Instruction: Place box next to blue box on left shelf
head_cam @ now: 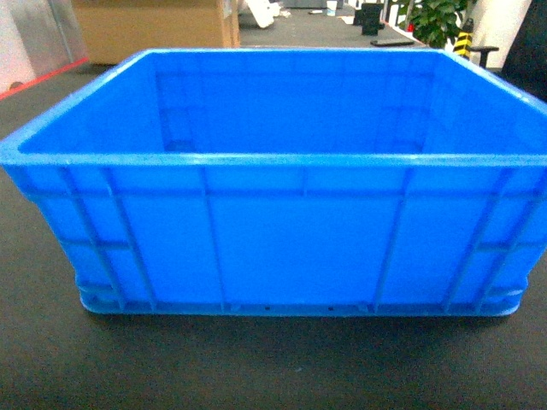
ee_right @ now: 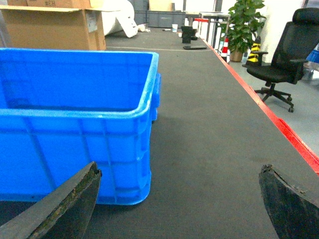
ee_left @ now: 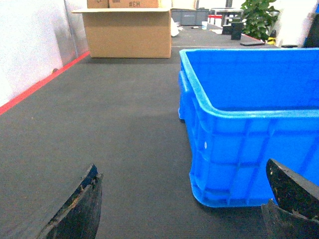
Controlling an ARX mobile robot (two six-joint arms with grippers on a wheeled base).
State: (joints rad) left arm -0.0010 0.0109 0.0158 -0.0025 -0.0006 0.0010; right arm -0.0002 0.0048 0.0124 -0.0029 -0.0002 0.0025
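While the box point(head_cam: 282, 231) sits on the dark floor point(head_cam: 256, 367) dead ahead, ungrasped, with left tool point(ee_left: 182, 206) and right tool point(ee_right: 179, 204) both spread wide at its near corners, we're pre-grasp: next, close in on both side walls together.

Quick headcount: one big blue box point(head_cam: 282, 231) sitting on the dark floor point(head_cam: 256, 359), nothing visible inside it. One large open cardboard carton point(ee_left: 128, 33) back by the wall, with what looks like two smaller cartons point(ee_left: 122, 3) stacked on top, though they're cut off. One potted plant point(ee_right: 242, 25). One black office chair point(ee_right: 284, 59). Two grippers, left gripper point(ee_left: 182, 204) and right gripper point(ee_right: 179, 204), each showing two dark fingers spread wide apart. One red stripe point(ee_right: 289, 134) along the floor edge on each side.
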